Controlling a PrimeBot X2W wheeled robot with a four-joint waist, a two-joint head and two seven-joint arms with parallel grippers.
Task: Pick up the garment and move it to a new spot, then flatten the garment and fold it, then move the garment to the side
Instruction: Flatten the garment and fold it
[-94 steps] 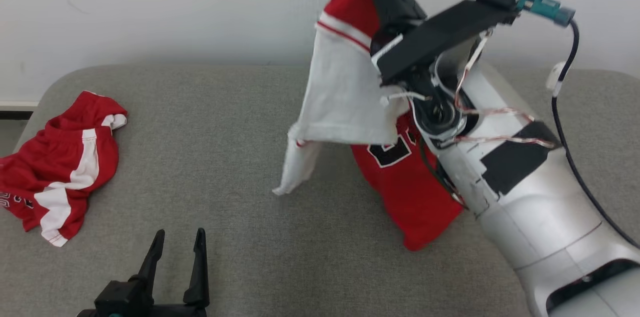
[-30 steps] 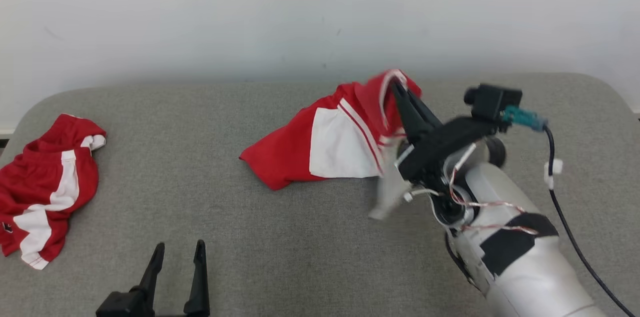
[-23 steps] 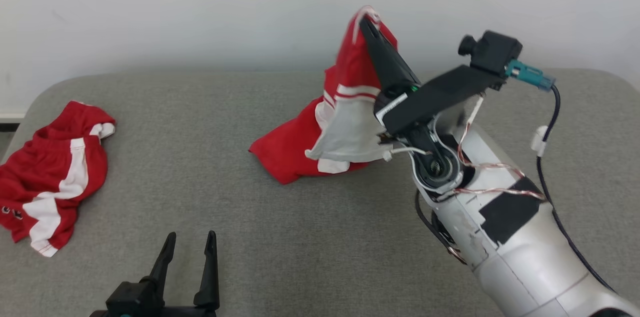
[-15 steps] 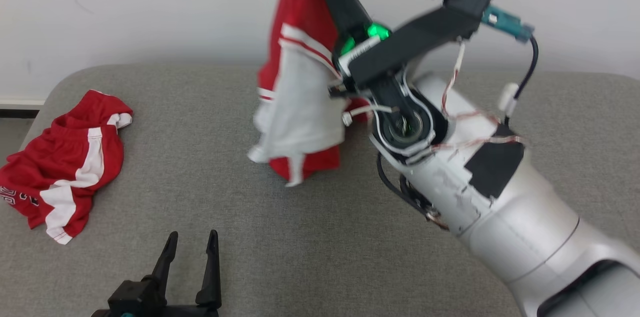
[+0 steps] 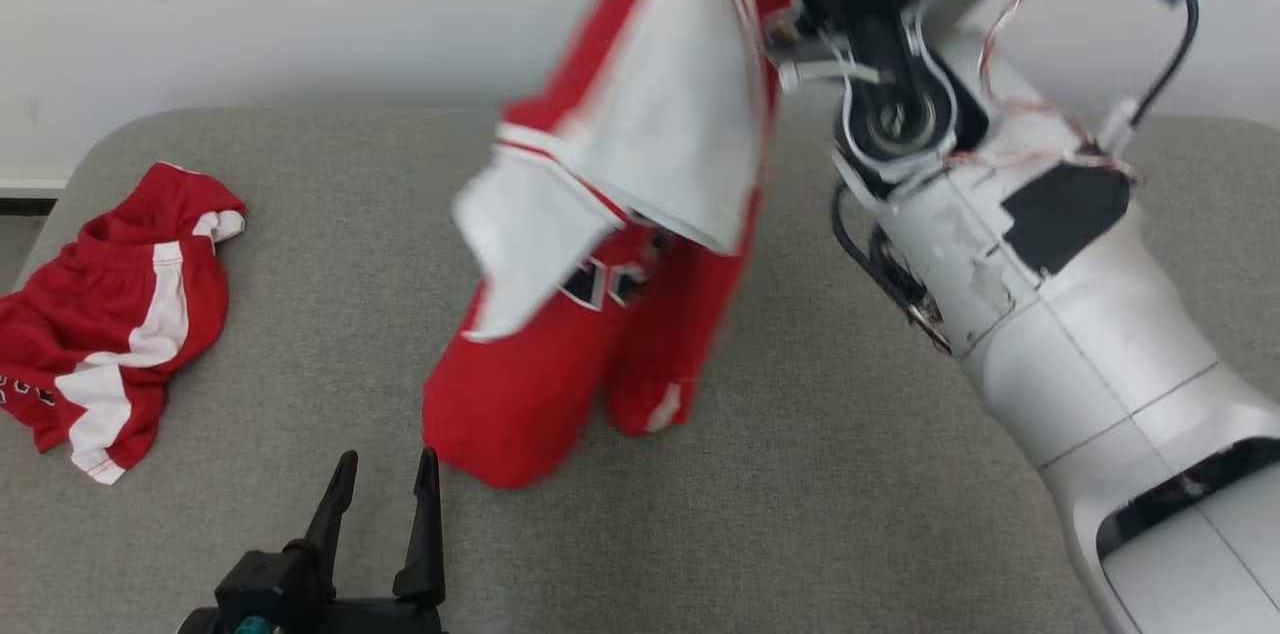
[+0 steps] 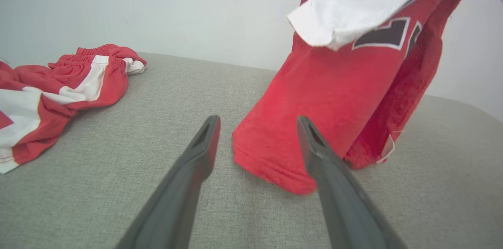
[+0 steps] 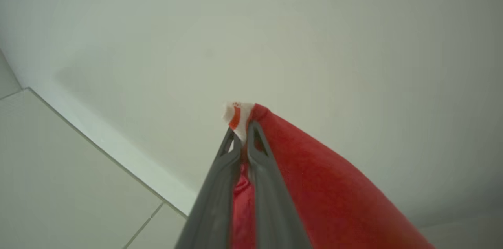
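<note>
Right gripper (image 7: 243,131) pinching garment (image 5: 540,364) aloft.
Left gripper (image 5: 388,462) spread; red hem hangs just beyond its fingertips.

Plain lab room, white wall (image 5: 250,4), grey padded bench (image 5: 330,174)

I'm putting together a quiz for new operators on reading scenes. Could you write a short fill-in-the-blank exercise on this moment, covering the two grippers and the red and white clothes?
1. The right gripper is ____ on the hanging garment.
2. The left gripper, low beside that garment's hem, has its fingers ____.
3. The crumpled red and white garment lies on the grey surface at the head view's ____ edge.

Missing words: shut; open; left.
</note>
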